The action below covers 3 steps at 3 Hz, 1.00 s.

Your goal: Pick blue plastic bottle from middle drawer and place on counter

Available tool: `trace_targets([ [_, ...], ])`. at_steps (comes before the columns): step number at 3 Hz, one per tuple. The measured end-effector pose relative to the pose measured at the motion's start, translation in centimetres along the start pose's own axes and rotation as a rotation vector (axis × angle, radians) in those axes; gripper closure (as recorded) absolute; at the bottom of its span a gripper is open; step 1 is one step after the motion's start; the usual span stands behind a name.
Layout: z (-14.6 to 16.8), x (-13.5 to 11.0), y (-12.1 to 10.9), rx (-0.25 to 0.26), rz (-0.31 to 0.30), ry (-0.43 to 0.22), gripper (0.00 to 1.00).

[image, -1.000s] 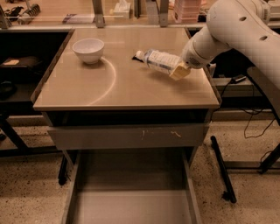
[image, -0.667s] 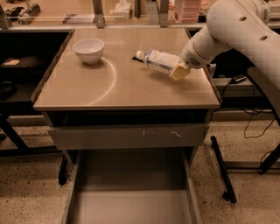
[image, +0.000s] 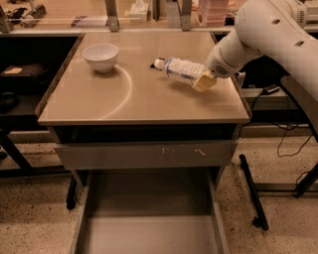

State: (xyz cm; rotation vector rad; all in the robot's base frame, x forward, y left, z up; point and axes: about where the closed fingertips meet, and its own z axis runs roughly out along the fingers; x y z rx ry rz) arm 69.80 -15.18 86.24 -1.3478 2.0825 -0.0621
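The blue plastic bottle [image: 180,70] lies on its side on the right part of the counter [image: 134,94], its white cap pointing left. My gripper [image: 202,79] is at the bottle's right end, with its pale fingers [image: 204,82] around the base of the bottle. The white arm reaches in from the upper right. The middle drawer [image: 149,233] is pulled out below the counter, with a bare grey floor.
A white bowl [image: 101,57] stands on the counter's far left. A grey drawer with a scratched front panel [image: 144,154] sits shut just under the counter. A cluttered bench [image: 124,12] runs behind. Black table legs [image: 253,191] and cables are at right.
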Motion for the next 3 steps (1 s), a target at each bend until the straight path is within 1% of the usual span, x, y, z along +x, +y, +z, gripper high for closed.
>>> trace_targets([
  [1, 0.0, 0.0, 0.0, 0.0, 0.0, 0.0, 0.12],
  [2, 0.01, 0.0, 0.01, 0.0, 0.0, 0.0, 0.0],
  [3, 0.01, 0.0, 0.01, 0.0, 0.0, 0.0, 0.0],
])
